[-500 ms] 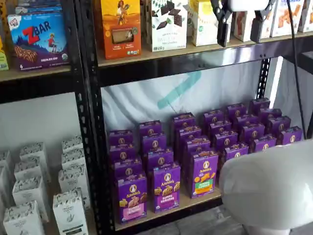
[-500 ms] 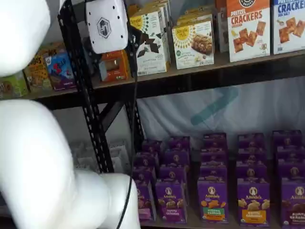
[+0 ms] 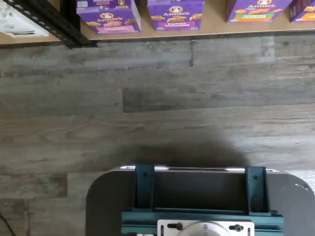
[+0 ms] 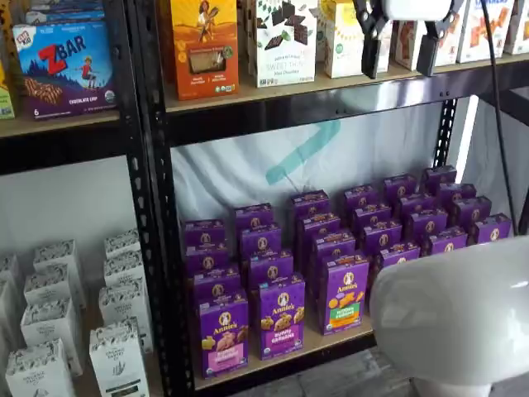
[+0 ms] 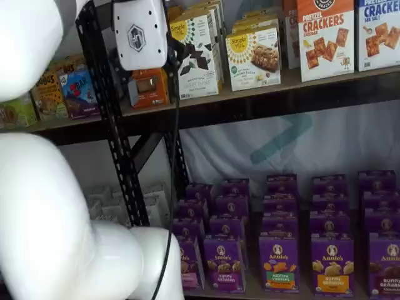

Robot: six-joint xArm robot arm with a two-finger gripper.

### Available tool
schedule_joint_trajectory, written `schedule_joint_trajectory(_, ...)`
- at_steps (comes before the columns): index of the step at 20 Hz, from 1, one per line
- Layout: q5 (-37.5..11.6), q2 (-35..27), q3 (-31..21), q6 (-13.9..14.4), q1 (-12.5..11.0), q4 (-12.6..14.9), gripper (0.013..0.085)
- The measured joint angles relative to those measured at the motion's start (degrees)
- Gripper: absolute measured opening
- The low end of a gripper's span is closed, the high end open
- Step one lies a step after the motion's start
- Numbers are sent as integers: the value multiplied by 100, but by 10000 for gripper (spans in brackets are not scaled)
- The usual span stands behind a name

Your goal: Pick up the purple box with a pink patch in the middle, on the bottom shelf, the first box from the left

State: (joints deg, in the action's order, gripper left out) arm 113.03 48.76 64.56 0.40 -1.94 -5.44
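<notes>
- Nearest to us in both shelf views is the white arm (image 4: 455, 318), bulky, blocking part of the lower rack; in a shelf view it covers half of the pink-band carton's front.
- The wrist view looks down on grey plank floor (image 3: 157, 108), w/ the carton fronts just along the board's edge, so we judge the approach has barely begun.
- The purple box (image 4: 222, 332) stands upright at the front of the bottom shelf (image 4: 314, 346), end of its row, right beside the black upright post (image 4: 153, 207). Pink band faces out, prob. so labels read from the aisle.
- Its neighbour, the purple-band carton (image 4: 281, 317), stands just beside it, so there's little side room for fingers.
- The claw (image 4: 401, 37) hangs high, level w/ the upper shelf (image 4: 331, 83), well apart from the target. Two black fingers show a plain gap between them: it's spread wide, holding nothing, touching nothing.
</notes>
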Motion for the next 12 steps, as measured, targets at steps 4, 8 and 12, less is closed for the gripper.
schedule_joint_trajectory(4, -171, 17, -239, 146, 228, 187, 850)
schedule_joint_trajectory(8, -401, 51, -538, 201, 281, 170, 850)
schedule_joint_trajectory(12, -635, 70, -841, 289, 373, 131, 850)
